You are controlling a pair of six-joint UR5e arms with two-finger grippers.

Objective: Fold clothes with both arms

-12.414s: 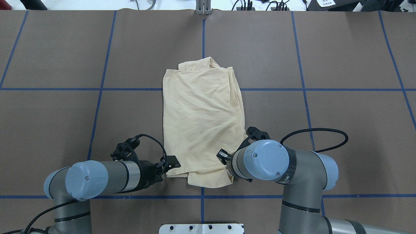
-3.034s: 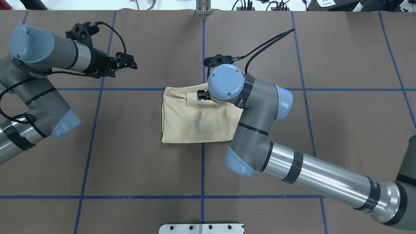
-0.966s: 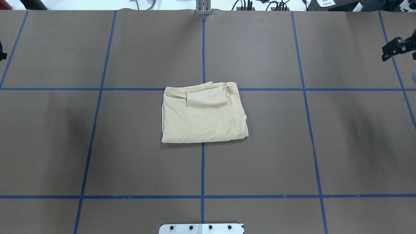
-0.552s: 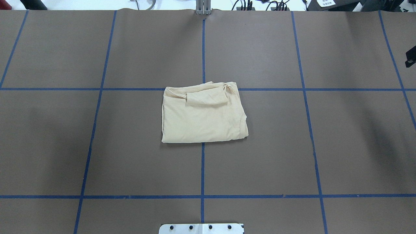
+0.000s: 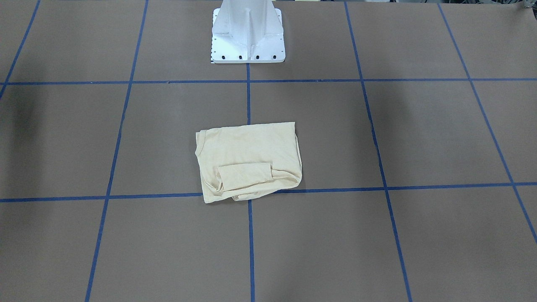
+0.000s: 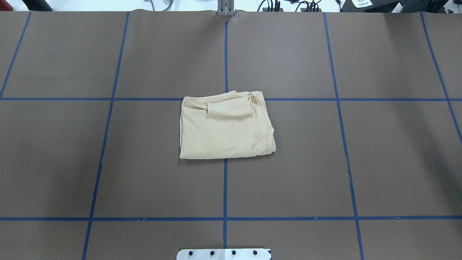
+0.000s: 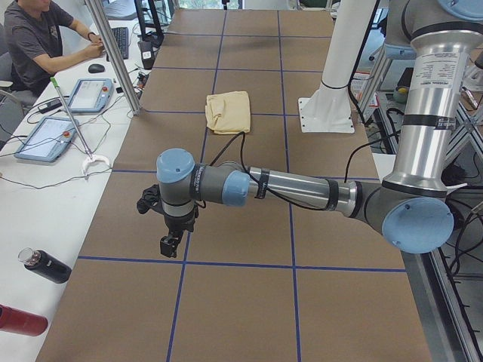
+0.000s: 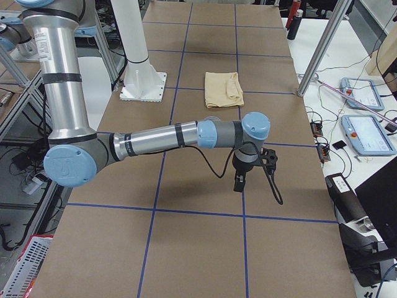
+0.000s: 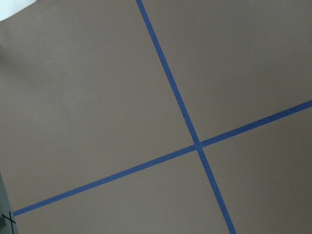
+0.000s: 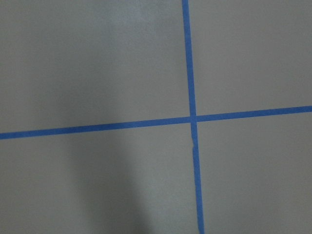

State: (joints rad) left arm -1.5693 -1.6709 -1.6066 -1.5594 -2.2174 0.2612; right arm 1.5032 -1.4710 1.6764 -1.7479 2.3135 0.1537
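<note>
The pale cream-yellow T-shirt (image 6: 225,133) lies folded into a compact rectangle at the table's centre, a folded sleeve on top at its far edge. It also shows in the front-facing view (image 5: 247,151) and both side views (image 7: 229,111) (image 8: 223,89). No print or label shows. Both arms are out of the overhead and front-facing views. My left gripper (image 7: 169,243) hangs over bare table far to the shirt's left. My right gripper (image 8: 239,184) hangs over bare table far to its right. I cannot tell whether either is open. Both wrist views show mostly brown table and blue tape.
The white pedestal base (image 5: 247,37) stands at the robot's side of the table. A seated operator (image 7: 38,41), tablets (image 7: 45,138) and a black bottle (image 7: 45,265) are on the white bench beyond the far edge. Metal posts (image 8: 319,56) stand at that edge.
The right gripper's tip, last seen at the overhead view's right edge, has left that view. Both arms are now outside it. The folded shirt has not moved.
</note>
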